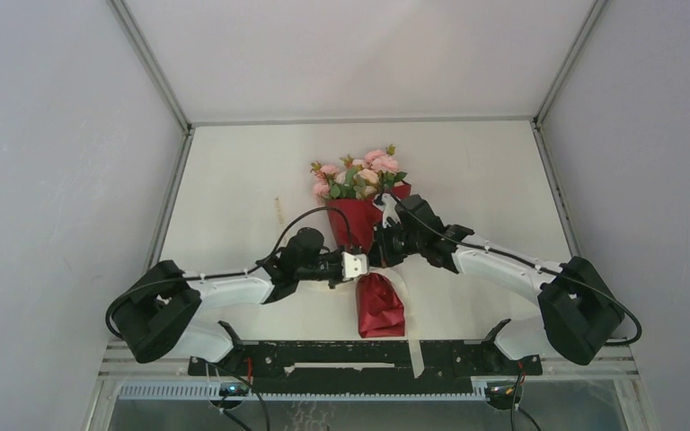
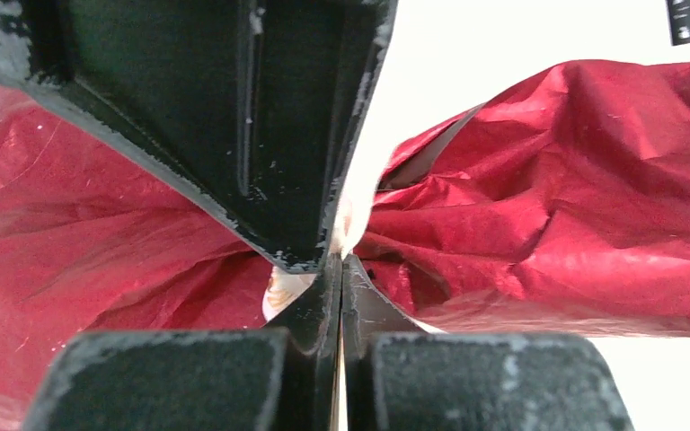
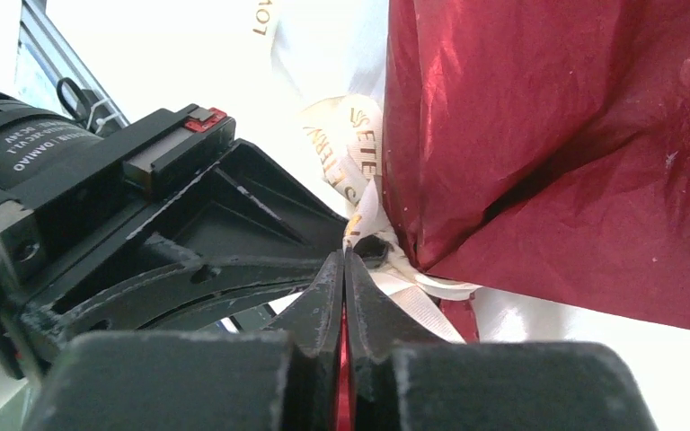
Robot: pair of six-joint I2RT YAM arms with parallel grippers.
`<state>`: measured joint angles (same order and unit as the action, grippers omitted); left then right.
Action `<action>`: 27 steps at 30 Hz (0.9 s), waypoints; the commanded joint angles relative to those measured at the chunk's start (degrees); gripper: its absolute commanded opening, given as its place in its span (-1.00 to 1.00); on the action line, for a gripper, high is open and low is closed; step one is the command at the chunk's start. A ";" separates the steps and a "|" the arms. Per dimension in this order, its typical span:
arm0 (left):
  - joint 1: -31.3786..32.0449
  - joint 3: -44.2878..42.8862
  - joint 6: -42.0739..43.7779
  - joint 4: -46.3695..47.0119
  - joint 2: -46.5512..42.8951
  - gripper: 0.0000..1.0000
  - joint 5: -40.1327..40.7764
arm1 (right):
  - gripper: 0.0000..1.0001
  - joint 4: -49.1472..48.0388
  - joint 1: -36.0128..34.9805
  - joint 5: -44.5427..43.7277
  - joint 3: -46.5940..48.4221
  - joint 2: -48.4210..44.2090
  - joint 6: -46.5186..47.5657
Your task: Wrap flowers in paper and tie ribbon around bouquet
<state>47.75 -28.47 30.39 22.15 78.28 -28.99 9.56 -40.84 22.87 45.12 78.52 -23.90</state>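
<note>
The bouquet lies mid-table, with pink flowers [image 1: 359, 175] topping the dark red paper [image 1: 380, 305] cone. Both grippers meet at its narrow waist. My left gripper [image 1: 370, 260] [image 2: 340, 260] is shut, and a strip of cream ribbon [image 2: 345, 224] is pinched at its tips against the crinkled paper [image 2: 557, 206]. My right gripper [image 1: 383, 244] [image 3: 345, 256] is shut too, holding the ribbon [image 3: 352, 153] where it knots around the paper [image 3: 548, 135]. A loose ribbon tail [image 1: 411, 328] trails toward the near edge. The flower stalks are hidden inside the paper.
The white table [image 1: 234, 197] is boxed in by grey walls on the left, right and back. A black rail [image 1: 359, 357] runs along the near edge between the arm bases. In each wrist view the other gripper's black fingers [image 2: 260, 117] [image 3: 189, 233] crowd in close.
</note>
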 commanded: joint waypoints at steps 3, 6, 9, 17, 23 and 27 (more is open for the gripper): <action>0.23 0.95 0.22 6.25 2.25 -1.00 5.27 | -0.45 -0.57 1.76 3.92 0.23 -1.86 1.24; 0.24 1.13 0.77 6.67 3.12 -1.00 6.31 | -0.31 -0.56 5.56 5.26 1.48 -2.52 1.08; 0.33 1.16 1.32 6.96 3.37 -1.00 7.32 | -0.44 -0.35 6.48 4.96 3.98 -0.71 1.75; 0.57 1.40 2.32 5.90 3.42 -1.00 5.49 | -0.88 3.11 2.84 2.04 9.45 8.64 4.10; 0.70 2.22 5.73 4.53 2.57 -1.00 2.38 | -0.95 8.86 1.18 -2.47 14.73 14.37 7.51; 0.78 2.45 9.28 4.31 2.44 -1.00 1.70 | -0.96 11.64 0.73 -5.70 16.04 16.26 8.06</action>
<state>48.14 -26.98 35.07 25.82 81.76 -24.64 17.87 -39.57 21.65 58.33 94.08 -18.46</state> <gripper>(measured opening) 0.004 0.029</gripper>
